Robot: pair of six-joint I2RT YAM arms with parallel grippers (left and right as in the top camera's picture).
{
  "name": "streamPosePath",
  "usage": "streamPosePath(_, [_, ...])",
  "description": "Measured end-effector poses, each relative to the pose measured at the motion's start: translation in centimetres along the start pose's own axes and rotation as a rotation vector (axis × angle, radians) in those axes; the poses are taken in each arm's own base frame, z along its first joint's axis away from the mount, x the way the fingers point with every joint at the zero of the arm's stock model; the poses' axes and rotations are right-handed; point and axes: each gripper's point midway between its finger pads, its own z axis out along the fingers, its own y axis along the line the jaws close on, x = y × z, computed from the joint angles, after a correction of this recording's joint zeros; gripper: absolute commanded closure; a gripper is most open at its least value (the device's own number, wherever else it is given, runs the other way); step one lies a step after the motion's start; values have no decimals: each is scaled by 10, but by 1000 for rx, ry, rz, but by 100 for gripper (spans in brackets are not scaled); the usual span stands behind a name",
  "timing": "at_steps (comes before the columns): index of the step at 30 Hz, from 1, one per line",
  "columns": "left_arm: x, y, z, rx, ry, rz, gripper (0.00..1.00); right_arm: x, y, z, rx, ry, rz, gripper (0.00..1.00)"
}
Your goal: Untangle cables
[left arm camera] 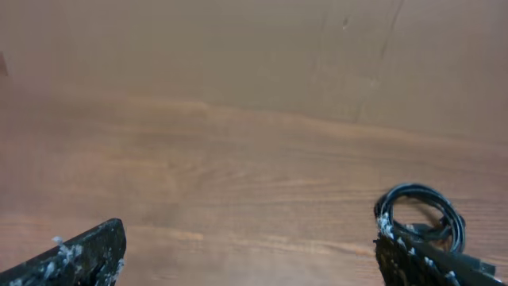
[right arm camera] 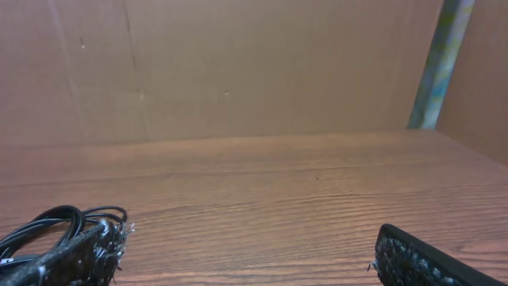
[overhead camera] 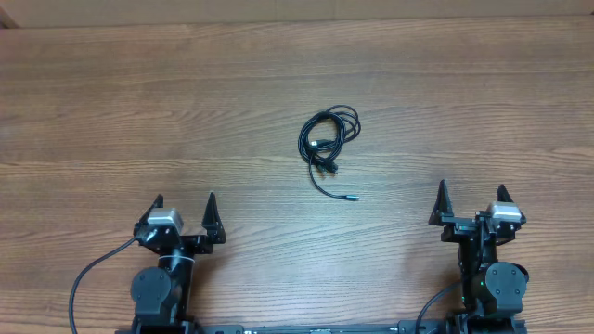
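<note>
Left claw (overhead camera: 185, 199): spread wide, empty, well short of the cables (overhead camera: 327, 139) to their left, leaving you free choice of grip. Right claw (overhead camera: 472, 187): likewise wide and empty, well off to their right. Cables: one tangled bundle on the table (overhead camera: 139, 93), untouched

Tabletop (overhead camera: 139, 111): mid-brown, with a darker streaked wood-grain pattern running side to side.
Cables (overhead camera: 327, 148): black, slightly glossy.
Left tool (overhead camera: 185, 198): black, textured inner faces speckled with whitish flecks.
Right tool (overhead camera: 473, 187): black, same whitish speckling.
Back panel (right arm camera: 278, 63): plain dull brown, unpatterned.
Strip (right arm camera: 440, 56): mottled green, blue and yellowish.
</note>
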Motion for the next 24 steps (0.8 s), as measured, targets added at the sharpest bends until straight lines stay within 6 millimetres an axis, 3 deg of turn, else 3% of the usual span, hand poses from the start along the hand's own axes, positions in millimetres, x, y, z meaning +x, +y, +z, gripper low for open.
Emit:
streamPosePath(5, [13, 4, -2, -33, 133, -26, 0, -1, 0, 0, 0, -2, 1, 0])
streamPosePath(12, [-6, 0, 3, -59, 266, -23, 0, -1, -1, 0, 6, -5, 2, 0])
streamPosePath(20, [17, 4, 9, -128, 614, -24, 0, -1, -1, 0, 7, -4, 2, 0])
streamPosePath(24, [11, 1, 18, -138, 728, -30, 0, -1, -1, 0, 7, -3, 3, 0])
